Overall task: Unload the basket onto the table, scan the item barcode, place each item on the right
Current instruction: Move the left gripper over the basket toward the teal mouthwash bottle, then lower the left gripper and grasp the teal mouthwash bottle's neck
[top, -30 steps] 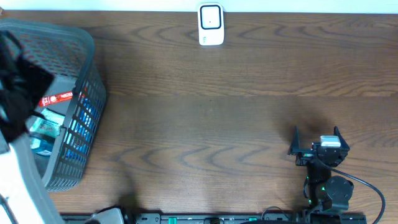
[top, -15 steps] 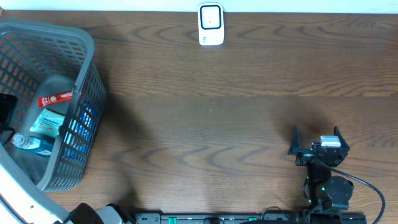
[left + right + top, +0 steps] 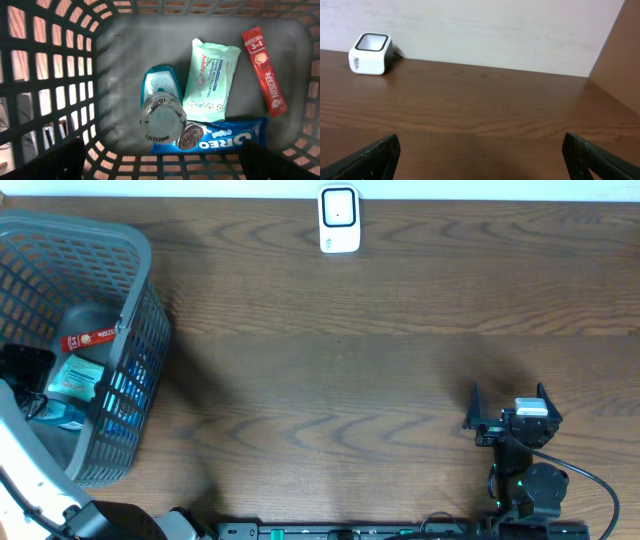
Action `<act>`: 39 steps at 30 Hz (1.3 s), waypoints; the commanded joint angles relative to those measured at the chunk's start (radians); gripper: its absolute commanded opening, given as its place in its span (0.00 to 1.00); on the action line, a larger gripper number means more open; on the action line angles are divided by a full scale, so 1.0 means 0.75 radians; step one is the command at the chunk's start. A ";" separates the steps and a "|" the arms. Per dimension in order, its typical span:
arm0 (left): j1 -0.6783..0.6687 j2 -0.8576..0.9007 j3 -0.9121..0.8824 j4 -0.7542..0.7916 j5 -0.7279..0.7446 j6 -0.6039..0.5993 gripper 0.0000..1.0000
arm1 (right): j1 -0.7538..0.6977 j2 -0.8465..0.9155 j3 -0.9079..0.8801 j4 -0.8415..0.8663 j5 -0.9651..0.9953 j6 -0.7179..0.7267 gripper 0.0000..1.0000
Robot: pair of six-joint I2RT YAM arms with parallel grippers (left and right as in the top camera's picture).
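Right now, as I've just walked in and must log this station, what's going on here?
The left pincer hangs open over the grey plastic mesh basket, holding nothing; below lie a teal mouthwash bottle, a mint-green wipes pack, a red Nescafe sachet and a blue Oreo pack. The right pincer sits open and empty at the near right of the brown wooden table. The small white scanner stands at the far edge.
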 commanded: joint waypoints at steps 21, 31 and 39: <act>0.006 0.200 -0.037 0.099 0.004 0.048 0.98 | 0.010 -0.009 -0.002 -0.006 0.006 0.015 0.99; 0.006 0.200 -0.199 0.208 0.004 0.048 0.99 | 0.010 -0.009 -0.002 -0.006 0.006 0.015 0.99; 0.006 0.198 -0.205 0.224 0.003 0.049 0.83 | 0.010 -0.009 -0.002 -0.006 0.006 0.015 0.99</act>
